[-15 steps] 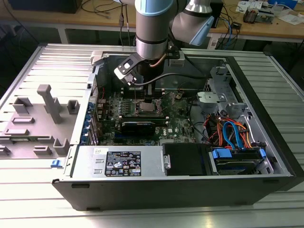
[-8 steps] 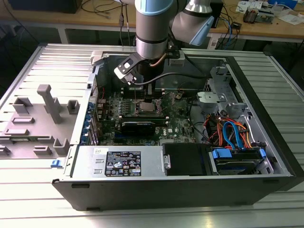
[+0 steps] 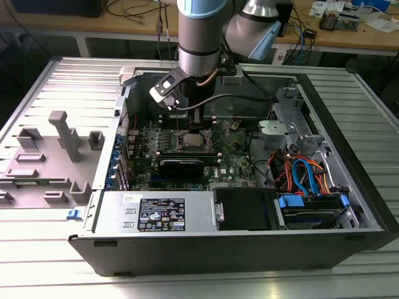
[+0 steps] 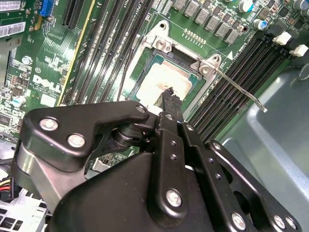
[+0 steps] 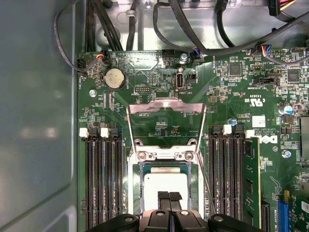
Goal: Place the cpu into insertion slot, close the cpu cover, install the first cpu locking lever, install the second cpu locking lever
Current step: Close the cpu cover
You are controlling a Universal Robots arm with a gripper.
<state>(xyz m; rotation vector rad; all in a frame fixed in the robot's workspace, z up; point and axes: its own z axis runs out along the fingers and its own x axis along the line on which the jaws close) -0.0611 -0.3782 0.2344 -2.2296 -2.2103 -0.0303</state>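
One cpu [image 5: 166, 182] sits flat in the slot [image 5: 166, 167], with the cover [image 5: 166, 102] standing open off the slot's hinge edge and a lever [image 4: 239, 90] swung clear beside the slot. Gripper [image 5: 169, 195] closed and empty, tips over the cpu. I'd fold the cover down evenly, no load on the cpu.

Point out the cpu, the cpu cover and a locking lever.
cpu [image 5: 166, 181]: first wrist view, silvery top.
cpu cover [image 5: 166, 102]: first wrist view, frame's end bar.
locking lever [image 4: 239, 88]: second wrist view, middle of rod.
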